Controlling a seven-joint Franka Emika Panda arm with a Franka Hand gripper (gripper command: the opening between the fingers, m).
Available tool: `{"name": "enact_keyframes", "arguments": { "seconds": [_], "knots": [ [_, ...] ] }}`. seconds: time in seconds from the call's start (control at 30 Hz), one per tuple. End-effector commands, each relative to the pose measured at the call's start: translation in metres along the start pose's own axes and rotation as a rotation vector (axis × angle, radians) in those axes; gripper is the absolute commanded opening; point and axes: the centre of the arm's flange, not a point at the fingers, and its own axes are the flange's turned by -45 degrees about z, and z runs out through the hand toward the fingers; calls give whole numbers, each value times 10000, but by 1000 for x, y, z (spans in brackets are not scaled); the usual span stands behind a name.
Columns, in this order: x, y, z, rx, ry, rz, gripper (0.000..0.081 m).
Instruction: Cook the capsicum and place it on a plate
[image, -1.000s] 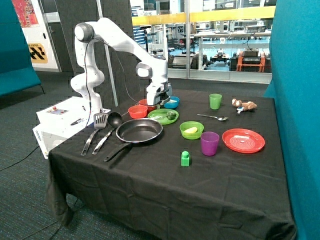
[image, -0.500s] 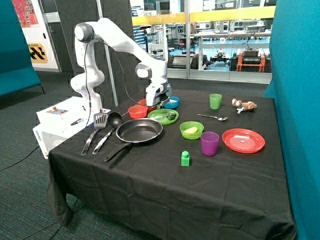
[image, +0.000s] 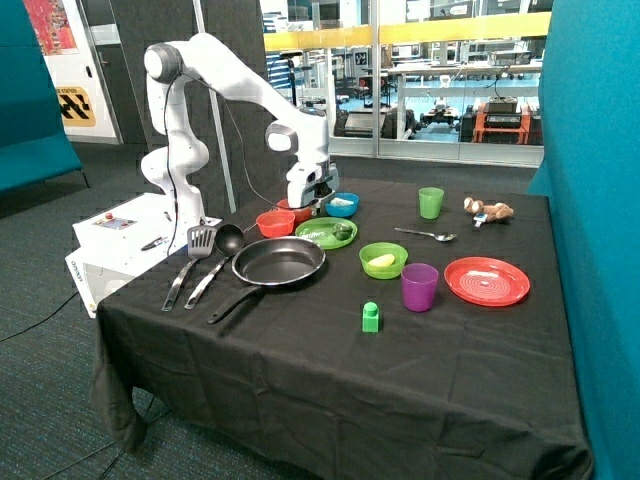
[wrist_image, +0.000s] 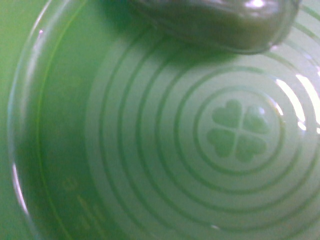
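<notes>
Capsicum (image: 342, 231) sat on plate (image: 318, 240) w/ clover emboss, beside frying pan (image: 280, 262). Gripper (image: 311, 204) hung above plate's rim; finger state unclear. Partly legible sign text on back wall at left.

Arm (image: 240, 90) barely shifted: gripper (image: 308, 204) still hangs just behind the plate (image: 318, 240).
</notes>
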Motion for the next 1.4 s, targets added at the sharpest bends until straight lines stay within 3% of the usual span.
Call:
{"name": "enact_keyframes", "arguments": {
  "seconds": [0.0, 0.33, 0.87, 1.37],
  "knots": [
    [-7, 5, -10, 12, -44, -70, 624],
    [-15, 9, -17, 13, -44, -158, 649],
    [-29, 14, -46, 13, -44, -513, 581],
    [-40, 22, -45, 14, -43, -878, 552]
  ]
}}
